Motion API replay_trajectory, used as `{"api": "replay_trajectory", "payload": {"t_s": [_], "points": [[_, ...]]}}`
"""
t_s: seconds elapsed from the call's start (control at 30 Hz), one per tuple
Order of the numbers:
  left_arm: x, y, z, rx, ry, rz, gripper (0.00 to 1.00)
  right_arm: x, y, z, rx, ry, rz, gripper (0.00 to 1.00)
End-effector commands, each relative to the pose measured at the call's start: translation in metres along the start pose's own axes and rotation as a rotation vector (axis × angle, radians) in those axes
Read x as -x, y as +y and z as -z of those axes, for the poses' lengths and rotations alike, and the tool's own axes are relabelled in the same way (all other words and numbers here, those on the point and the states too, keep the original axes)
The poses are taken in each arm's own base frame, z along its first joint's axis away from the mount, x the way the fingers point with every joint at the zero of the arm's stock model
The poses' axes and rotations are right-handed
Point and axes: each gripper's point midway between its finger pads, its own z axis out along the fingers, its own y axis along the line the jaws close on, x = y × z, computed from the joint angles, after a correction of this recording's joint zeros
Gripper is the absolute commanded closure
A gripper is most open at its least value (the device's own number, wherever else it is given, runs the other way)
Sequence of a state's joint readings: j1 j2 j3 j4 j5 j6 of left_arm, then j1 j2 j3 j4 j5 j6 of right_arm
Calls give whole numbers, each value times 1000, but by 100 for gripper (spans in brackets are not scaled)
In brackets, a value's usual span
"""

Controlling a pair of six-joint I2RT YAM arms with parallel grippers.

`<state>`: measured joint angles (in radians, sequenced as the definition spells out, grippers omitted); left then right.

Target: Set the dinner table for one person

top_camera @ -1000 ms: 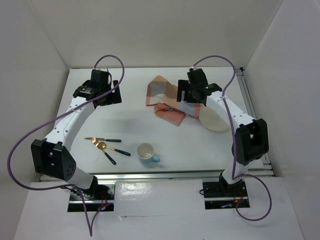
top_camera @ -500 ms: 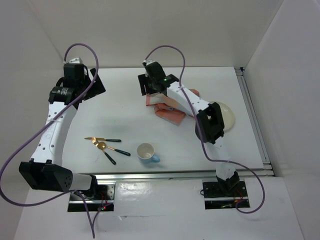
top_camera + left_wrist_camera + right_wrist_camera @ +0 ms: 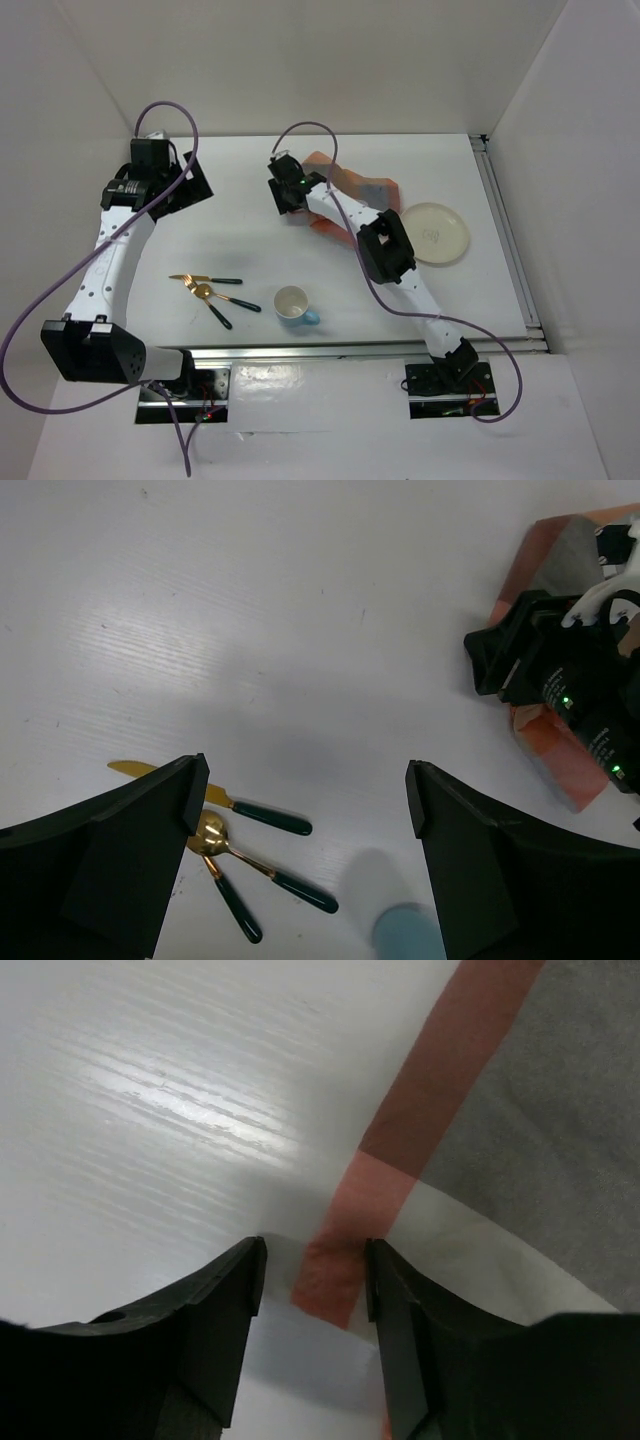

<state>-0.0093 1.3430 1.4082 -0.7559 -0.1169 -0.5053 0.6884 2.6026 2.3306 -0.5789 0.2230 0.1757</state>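
Observation:
On the white dinner table (image 3: 260,240) an orange-and-blue checked cloth (image 3: 355,190) lies crumpled at the back centre. My right gripper (image 3: 290,208) is low over the cloth's left corner. In the right wrist view its jaws (image 3: 315,1260) are narrowed but still open. They straddle an orange strip at the cloth's edge (image 3: 335,1270); one finger is beside the strip and a gap shows at the other. My left gripper (image 3: 190,190) hangs wide open and empty over the far left of the table, its fingers (image 3: 308,785) well above the cutlery.
A cream plate (image 3: 434,233) sits to the right of the cloth. A white and blue cup (image 3: 293,304) stands near the front centre. To its left lie a gold knife (image 3: 205,279) and a gold spoon (image 3: 225,298) with dark green handles. Metal rails (image 3: 505,230) run along the right and near edges.
My right arm has swung left across the cloth to its left corner and its jaws have narrowed. The plate now shows in full. My left arm has drawn back towards the far left.

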Motion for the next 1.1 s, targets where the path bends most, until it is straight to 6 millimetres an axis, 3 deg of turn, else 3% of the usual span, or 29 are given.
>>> {"api": "replay_trajectory", "payload": {"t_s": [0.0, 0.17, 0.3, 0.37, 0.4, 0.47, 0.5, 0.53, 0.57, 0.6, 0.67, 0.7, 0.73, 0.77, 0.83, 0.87, 1.0, 1.03, 1.07], "points": [[3, -6, -1, -34, -5, 9, 0, -3, 6, 3, -50, -12, 46, 45], [3, -6, -1, -34, -5, 9, 0, -22, 1, -8, -81, 25, 38, 61], [3, -6, -1, -34, -5, 9, 0, -23, -2, -3, -93, 36, 42, 96], [2, -8, 0, -48, 2, 8, 0, -15, -2, 5, -90, 23, 38, 100], [0, -14, -3, -78, 17, -1, 0, 4, 4, 22, -46, -11, 35, 100], [-5, -18, -7, -103, 43, -11, 0, 18, 6, 42, 10, -29, 33, 100], [-9, -24, -8, -134, 67, -11, 0, 48, 7, 75, 42, -98, 17, 100], [-10, -27, -12, -152, 84, -25, 0, 62, 7, 90, 85, -129, 2, 100], [-14, -31, -13, -174, 103, -24, 0, 64, -3, 100, 97, -133, 0, 100], [-19, -38, -14, -218, 133, -32, 0, 92, -8, 139, 129, -207, -19, 100], [-24, -47, -20, -270, 159, -31, 0, 106, -27, 165, 169, -243, -48, 100], [-28, -57, -22, -325, 185, -30, 1, 127, -37, 198, 188, -308, -63, 100], [-34, -60, -26, -348, 206, -28, 4, 131, -43, 209, 209, -321, -70, 100], [-40, -62, -30, -366, 226, -26, 6, 138, -62, 219, 197, -338, -91, 100], [-49, -76, -39, -435, 274, -28, 9, 148, -76, 252, 223, -376, -104, 100], [-59, -81, -47, -450, 310, -32, 9, 156, -95, 271, 213, -408, -122, 100], [-77, -105, -50, -563, 388, 27, 9, 146, -130, 297, 195, -419, -157, 100], [-76, -113, -56, -601, 391, 58, 9, 151, -136, 320, 200, -466, -158, 100], [-78, -122, -57, -628, 397, 56, 9, 148, -140, 326, 203, -477, -161, 100]]}}
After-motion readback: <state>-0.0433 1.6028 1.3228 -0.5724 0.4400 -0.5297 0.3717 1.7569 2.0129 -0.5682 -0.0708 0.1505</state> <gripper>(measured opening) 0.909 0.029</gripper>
